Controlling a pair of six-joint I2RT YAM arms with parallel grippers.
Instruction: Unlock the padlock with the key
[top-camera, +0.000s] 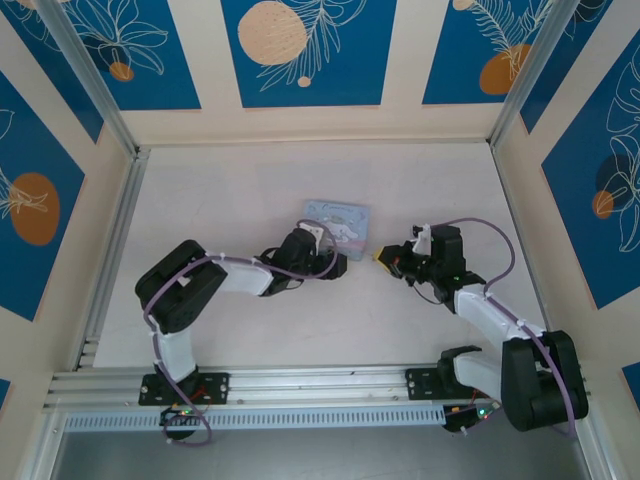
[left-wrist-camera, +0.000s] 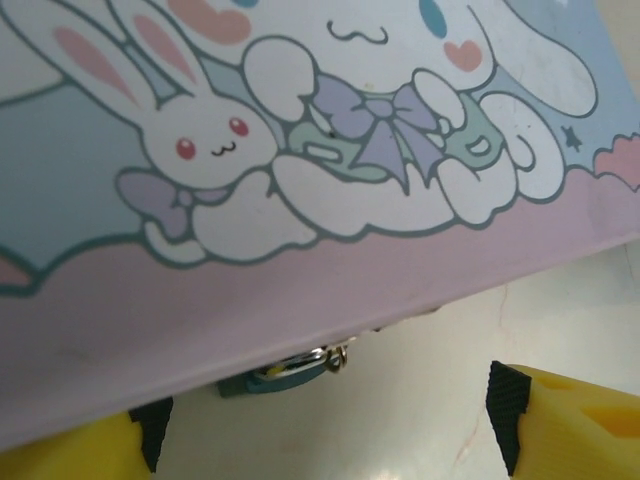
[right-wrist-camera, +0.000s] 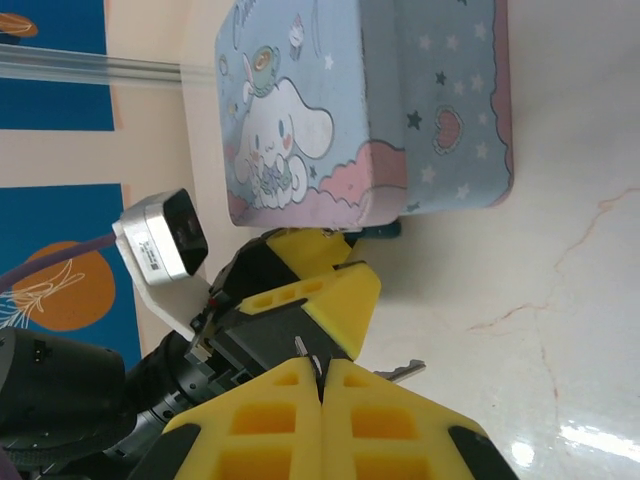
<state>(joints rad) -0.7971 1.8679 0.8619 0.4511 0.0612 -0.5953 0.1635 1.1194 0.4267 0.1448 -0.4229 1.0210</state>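
The white table (top-camera: 230, 200) carries everything, with both arms reaching in from the near edge: the left arm (top-camera: 240, 278) bends toward the centre and the right arm (top-camera: 490, 315) angles in from the other side, so their ends face each other well inside the table. Just beyond them lies the pale blue tin (top-camera: 337, 215), flat, its lid printed with a white cartoon figure and a rabbit. The left gripper (top-camera: 328, 264) sits at the tin's near edge. In its own wrist view its jaws stand wide apart, one yellow finger (left-wrist-camera: 70, 452) at each lower corner, nothing between them but bare table. The right gripper (top-camera: 385, 258) is just to the right of the tin, near the left one but apart from it. Its yellow jaws are pressed together, seen close in the right wrist view (right-wrist-camera: 320, 375). The padlock (left-wrist-camera: 272, 377), teal-bodied with a metal shackle, hangs from the latch on the tin's near side, ahead of the open left fingers and untouched by them. The key (right-wrist-camera: 400, 371), thin and silvery, is pinched at the right gripper's tips, one end poking out sideways.
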